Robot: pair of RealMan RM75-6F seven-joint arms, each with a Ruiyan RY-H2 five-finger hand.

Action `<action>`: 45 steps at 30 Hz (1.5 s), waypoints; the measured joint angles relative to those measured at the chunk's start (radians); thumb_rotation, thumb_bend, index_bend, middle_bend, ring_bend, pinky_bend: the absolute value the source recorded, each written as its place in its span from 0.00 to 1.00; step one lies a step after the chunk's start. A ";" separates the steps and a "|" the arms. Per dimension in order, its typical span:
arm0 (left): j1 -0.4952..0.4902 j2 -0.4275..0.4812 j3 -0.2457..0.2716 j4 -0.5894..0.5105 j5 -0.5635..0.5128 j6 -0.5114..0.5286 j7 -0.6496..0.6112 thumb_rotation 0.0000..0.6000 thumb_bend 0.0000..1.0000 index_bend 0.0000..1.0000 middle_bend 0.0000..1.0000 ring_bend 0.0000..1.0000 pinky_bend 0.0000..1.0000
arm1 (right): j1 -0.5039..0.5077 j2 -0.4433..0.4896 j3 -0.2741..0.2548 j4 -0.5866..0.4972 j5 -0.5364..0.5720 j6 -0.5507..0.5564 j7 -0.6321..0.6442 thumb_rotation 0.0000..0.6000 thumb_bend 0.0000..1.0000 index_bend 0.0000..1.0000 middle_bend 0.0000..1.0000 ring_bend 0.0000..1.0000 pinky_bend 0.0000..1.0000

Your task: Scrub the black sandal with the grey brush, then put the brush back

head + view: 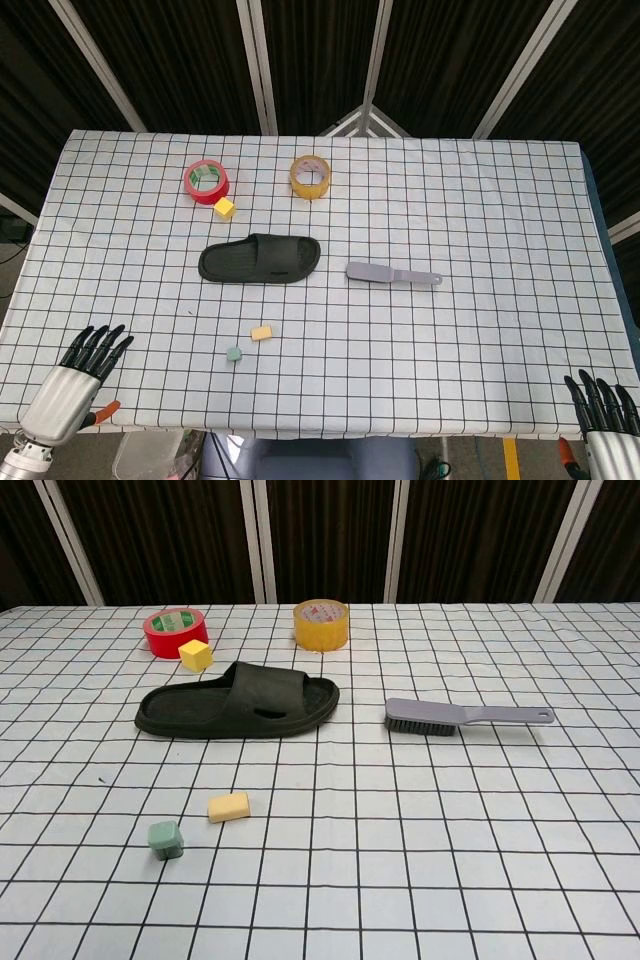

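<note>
The black sandal (259, 259) (238, 701) lies flat near the middle of the checked table, toe pointing right. To its right, apart from it, the grey brush (392, 273) (462, 716) rests bristles down with its handle pointing right. My left hand (82, 372) hovers at the table's near left corner, fingers extended and apart, holding nothing. My right hand (606, 415) sits at the near right corner, fingers spread and empty. Neither hand shows in the chest view.
A red tape roll (207, 181) (175, 632) and a yellow tape roll (310, 176) (320, 624) stand behind the sandal. A yellow cube (226, 208) (196, 655) sits by the red roll. A yellowish block (261, 333) (229, 807) and a green block (234, 354) (165, 840) lie in front.
</note>
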 measured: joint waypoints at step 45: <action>-0.052 -0.092 -0.096 0.068 -0.044 -0.009 0.110 0.99 0.16 0.00 0.00 0.00 0.02 | 0.692 -0.482 0.410 0.188 0.657 -0.690 -0.458 1.00 0.42 0.20 0.22 0.14 0.06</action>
